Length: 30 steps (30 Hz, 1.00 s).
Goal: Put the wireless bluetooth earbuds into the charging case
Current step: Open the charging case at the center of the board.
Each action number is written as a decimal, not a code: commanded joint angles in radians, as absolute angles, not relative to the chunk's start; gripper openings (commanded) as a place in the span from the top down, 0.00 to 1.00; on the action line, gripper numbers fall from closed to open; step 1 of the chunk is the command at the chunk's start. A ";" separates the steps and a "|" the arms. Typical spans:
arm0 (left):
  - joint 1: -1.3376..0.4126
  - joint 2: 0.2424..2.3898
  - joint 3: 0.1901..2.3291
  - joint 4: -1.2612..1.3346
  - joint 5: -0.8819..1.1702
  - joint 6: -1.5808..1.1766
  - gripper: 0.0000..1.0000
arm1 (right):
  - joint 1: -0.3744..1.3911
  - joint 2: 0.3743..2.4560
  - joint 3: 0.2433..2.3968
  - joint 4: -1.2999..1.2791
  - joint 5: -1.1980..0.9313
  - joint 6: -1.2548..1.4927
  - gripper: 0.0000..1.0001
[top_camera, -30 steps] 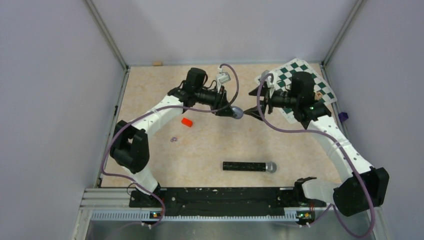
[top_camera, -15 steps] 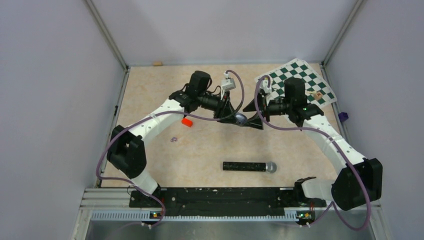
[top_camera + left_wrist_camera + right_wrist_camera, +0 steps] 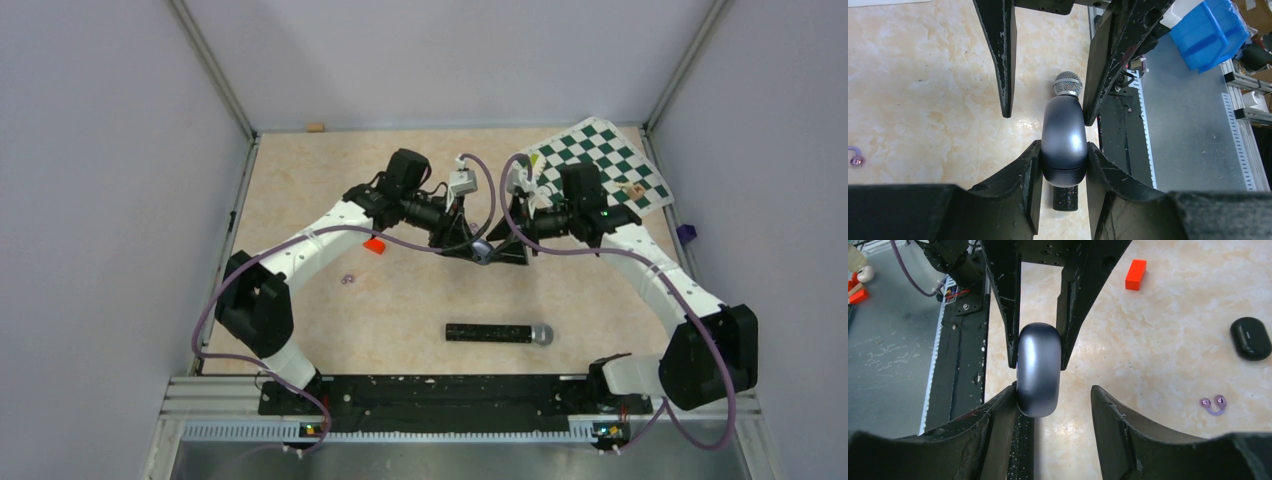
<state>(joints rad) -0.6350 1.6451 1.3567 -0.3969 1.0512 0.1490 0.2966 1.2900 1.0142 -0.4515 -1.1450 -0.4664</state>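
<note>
My left gripper is shut on the smooth grey-blue charging case, held edge-on above the table. My right gripper faces it, open, its jaws round the case's other end. One right finger touches the case; the other stands apart from it. From above, the two grippers meet at mid-table, left and right. A glossy black oval pod lies on the table in the right wrist view only. The earbuds lie on the table.
A black microphone lies on the table nearer the bases, under the grippers. A red block and pale purple earbuds lie to the left; more lie near the black pod. A chequered board covers the far right corner.
Both arms have come together and toward the near side, the left carrying the case. The right jaws have narrowed and now stand round the case's free end.
</note>
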 commanded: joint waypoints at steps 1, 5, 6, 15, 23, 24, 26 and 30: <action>-0.638 1.607 1.378 -0.396 1.071 0.184 0.67 | 0.293 1.313 1.076 -0.559 -1.174 -0.564 0.46; -0.647 1.609 1.380 -0.407 1.064 0.196 0.67 | 0.293 1.319 1.077 -0.556 -1.192 -0.562 0.50; -0.651 1.610 1.379 -0.412 1.061 0.202 0.67 | 0.292 1.319 1.078 -0.556 -1.200 -0.560 0.51; -0.685 1.627 1.405 -0.472 1.032 0.258 0.67 | 0.293 1.322 1.076 -0.558 -1.243 -0.552 0.52; -0.689 1.630 1.416 -0.477 1.028 0.259 0.67 | 0.292 1.323 1.074 -0.593 -1.257 -0.591 0.75; -0.689 1.631 1.416 -0.478 1.028 0.259 0.67 | 0.293 1.322 1.073 -0.597 -1.261 -0.594 0.78; -0.690 1.631 1.417 -0.477 1.026 0.258 0.65 | 0.292 1.321 1.075 -0.601 -1.267 -0.596 0.80; -0.690 1.627 1.417 -0.477 1.021 0.254 0.44 | 0.292 1.314 1.079 -0.600 -1.280 -0.593 0.80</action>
